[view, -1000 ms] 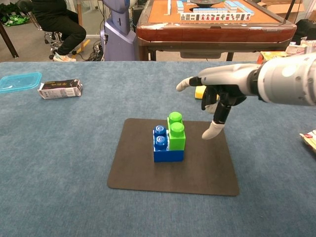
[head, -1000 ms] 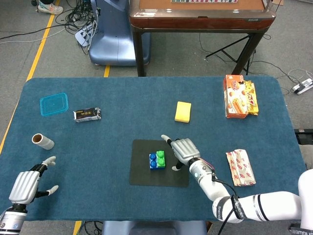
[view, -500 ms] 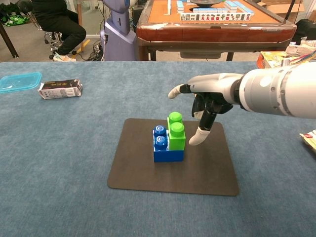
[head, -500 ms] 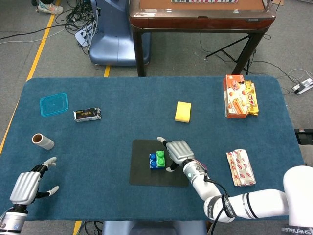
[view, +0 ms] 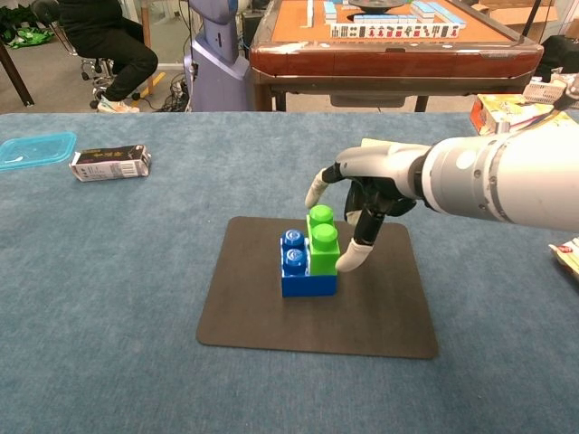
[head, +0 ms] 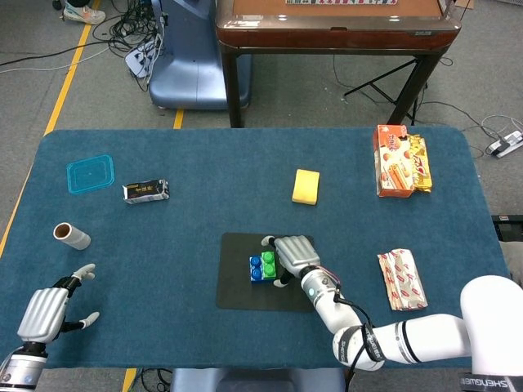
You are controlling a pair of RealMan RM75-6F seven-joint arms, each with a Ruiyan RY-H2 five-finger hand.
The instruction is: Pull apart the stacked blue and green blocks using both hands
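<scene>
The stacked blocks stand on the black mat point(view: 271, 316) near the middle of the blue table point(head: 163, 245): a blue block point(view: 308, 282) forms the base, and a green block point(view: 323, 250) is pressed onto its right half, leaving the blue studs exposed at the 9 o'clock side. The right hand point(view: 373, 190) is at the 3 o'clock side of the stack, fingers spread and curved around the green block; one fingertip lies at the block's far side and another at or just beside its near right face, but firm contact cannot be confirmed, and nothing is lifted. The left hand point(head: 45, 309) hovers near the table's 7 o'clock corner, well apart from the stack, fingers apart and holding nothing. Judged from appearance, both blocks are rigid, light moulded plastic with smooth, somewhat slippery faces, joined by stud friction. Recommended holds: pinch the green block on its opposing side faces, and brace the blue block low on its side walls, then separate vertically.
</scene>
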